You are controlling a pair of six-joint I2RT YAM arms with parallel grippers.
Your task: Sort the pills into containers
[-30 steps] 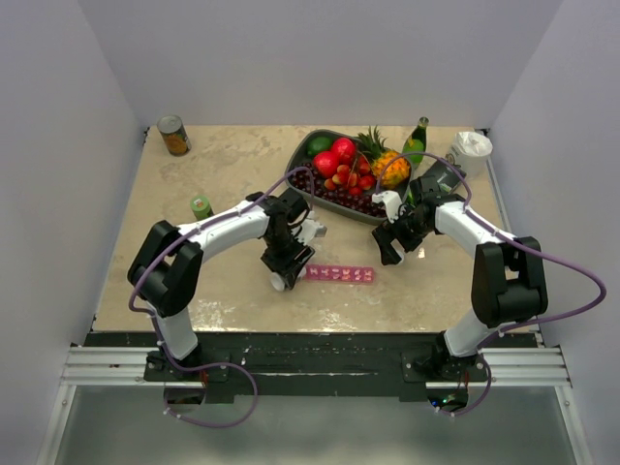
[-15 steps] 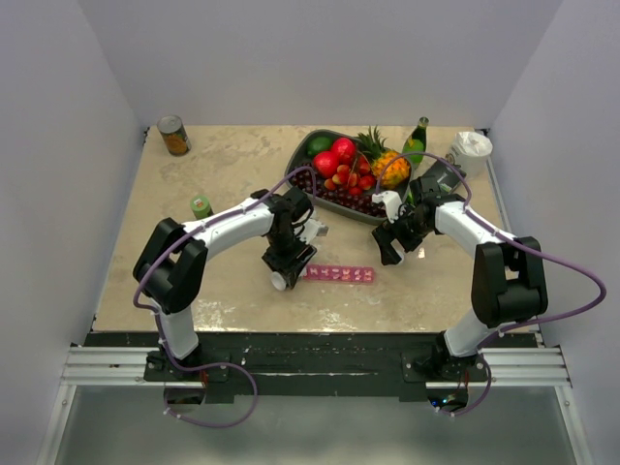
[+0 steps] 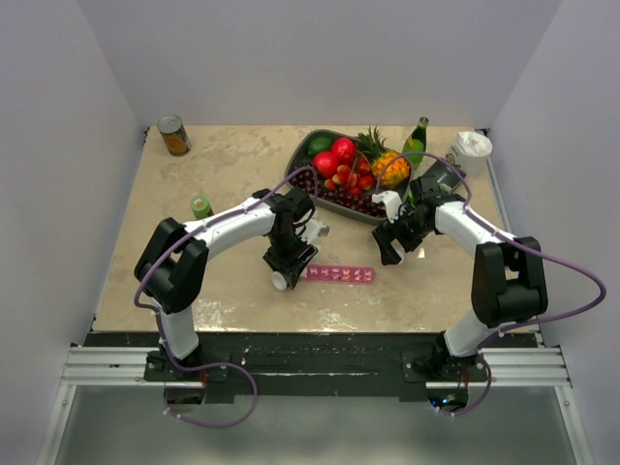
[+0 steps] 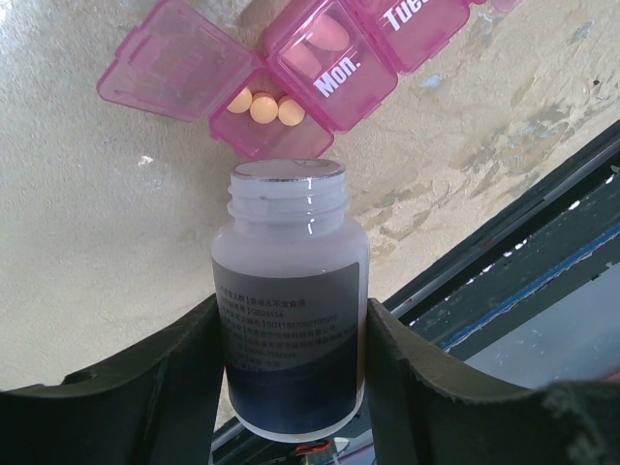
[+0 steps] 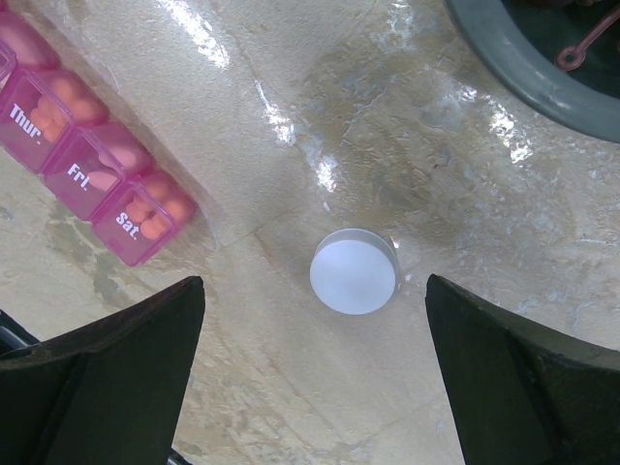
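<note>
The containers are a pink pill strip (image 3: 339, 273) lying on the table between the arms. In the left wrist view its end compartment (image 4: 260, 108) is open with three orange pills inside, lid (image 4: 165, 60) flipped back; the "Mon." one (image 4: 334, 58) is closed. My left gripper (image 4: 291, 310) is shut on a white uncapped bottle (image 4: 289, 291), whose mouth points at the open compartment. It is at the strip's left end (image 3: 283, 274). My right gripper (image 5: 312, 283) stands open above a white round cap (image 5: 355, 270), right of the strip's closed "Sat." end (image 5: 136, 218).
A grey fruit tray (image 3: 308, 145) sits behind the strip, its rim (image 5: 523, 68) near the right gripper. A green bottle (image 3: 417, 140), a white roll (image 3: 472, 150), a can (image 3: 173, 135) and a small green jar (image 3: 201, 207) stand around. The table's front edge (image 4: 513, 223) is close.
The left arm has stayed still with the bottle. The right arm has not moved.
</note>
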